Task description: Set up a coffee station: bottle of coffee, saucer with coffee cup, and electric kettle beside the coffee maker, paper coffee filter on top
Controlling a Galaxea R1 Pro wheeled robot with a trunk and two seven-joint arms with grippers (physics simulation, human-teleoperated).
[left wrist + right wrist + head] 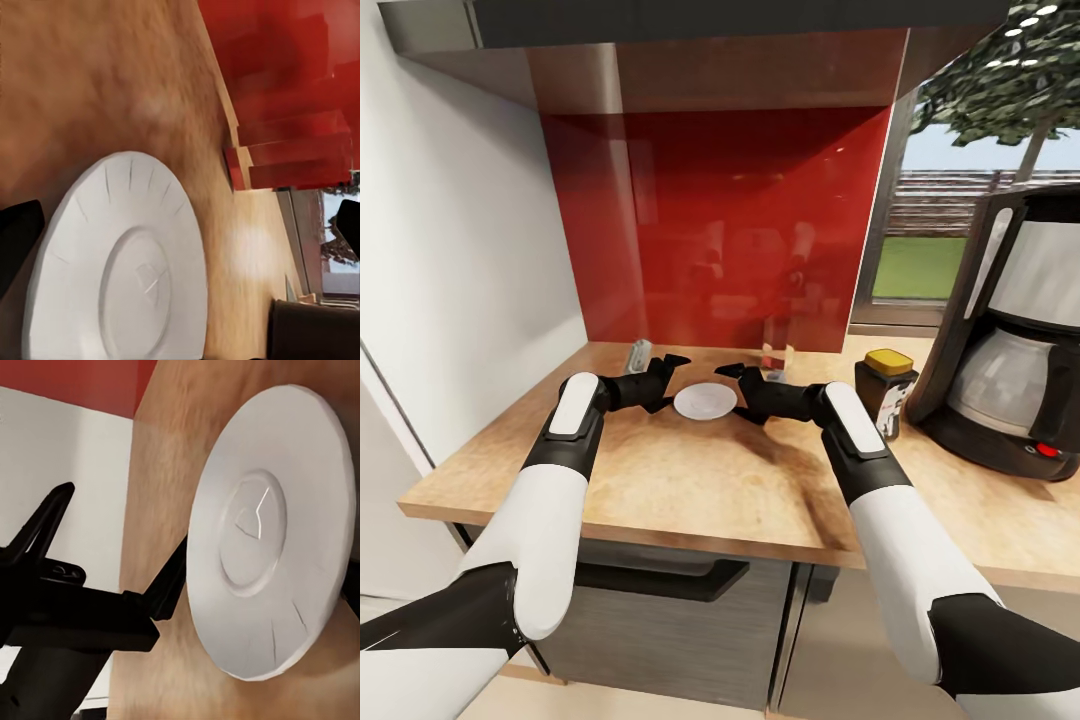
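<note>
Two grippers of mine, left (pixel 672 372) and right (pixel 735 378), flank the plain white saucer (pixel 705 401) on the countertop (pixel 690 480), left of the coffee maker (pixel 1010 330); both spread open. Wrist views reveal its ribbed rim.

**Both arms stretched forward, grippers facing each other**

The left arm (pixel 550 480) and the right arm (pixel 880 500) are extended forward and angled inward. The left gripper (pixel 672 378) and the right gripper (pixel 732 384) are held low, pointed toward each other, near but apart. The fingers of both are seen spread apart.
</note>
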